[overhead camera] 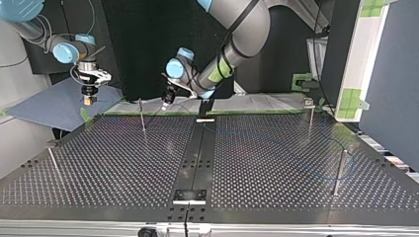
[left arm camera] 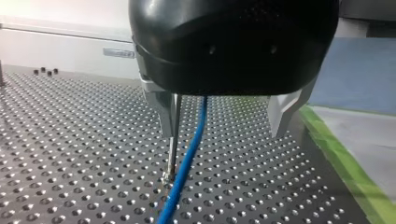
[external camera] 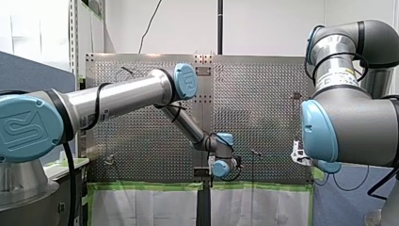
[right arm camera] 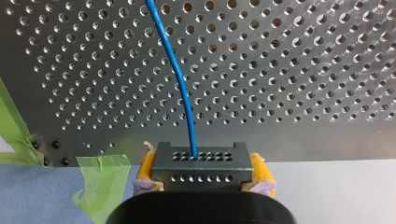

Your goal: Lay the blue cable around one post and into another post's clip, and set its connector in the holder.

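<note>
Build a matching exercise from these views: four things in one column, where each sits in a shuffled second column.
1. blue cable
2. connector
3. thin post
4. green tape

A. stuck at the perforated table's edge
B. clamped in my right tool
C. upright beside the cable
D. running between the open fingers of my left tool

Pairs: 1-D, 2-B, 3-C, 4-A.

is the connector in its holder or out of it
Out: my right gripper's yellow pads clamp the connector at the table's edge, with no holder around it.
</note>
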{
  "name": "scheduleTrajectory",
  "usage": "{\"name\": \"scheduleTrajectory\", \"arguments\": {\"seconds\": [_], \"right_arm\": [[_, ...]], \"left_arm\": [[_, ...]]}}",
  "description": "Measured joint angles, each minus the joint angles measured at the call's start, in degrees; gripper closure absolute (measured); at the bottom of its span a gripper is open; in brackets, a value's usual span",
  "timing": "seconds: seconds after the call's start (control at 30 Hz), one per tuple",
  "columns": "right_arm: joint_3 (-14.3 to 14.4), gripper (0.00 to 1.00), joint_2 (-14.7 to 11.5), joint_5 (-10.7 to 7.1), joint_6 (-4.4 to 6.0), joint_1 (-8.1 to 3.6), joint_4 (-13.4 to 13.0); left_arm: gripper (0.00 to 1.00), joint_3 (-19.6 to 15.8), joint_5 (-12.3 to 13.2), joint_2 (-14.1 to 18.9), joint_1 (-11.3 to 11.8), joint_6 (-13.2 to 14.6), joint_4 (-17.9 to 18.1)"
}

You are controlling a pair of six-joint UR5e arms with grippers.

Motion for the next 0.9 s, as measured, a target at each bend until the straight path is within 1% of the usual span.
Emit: {"name": "scheduleTrajectory", "arguments": {"seconds": [0.13,0.4,0.7,0.9], "right_arm": [[0.0,1.0,0.07,0.0,0.04,0.12,0.22],[0.0,1.0,0.09,0.0,0.15,0.24,0.53],[0.01,1.0,0.14,0.0,0.18,0.21,1.13],[0.0,1.0,0.21,-0.01,0.2,0.16,1.28]], "left_arm": [[0.02,-0.62,0.1,0.75,-0.31,1.39,-1.02],[0.02,-4.39,0.21,4.13,-0.93,3.13,-1.45],[0.02,-6.38,1.08,4.92,-2.49,4.78,-3.47],[0.02,-8.88,1.6,6.06,-3.5,6.11,-3.66]]}}
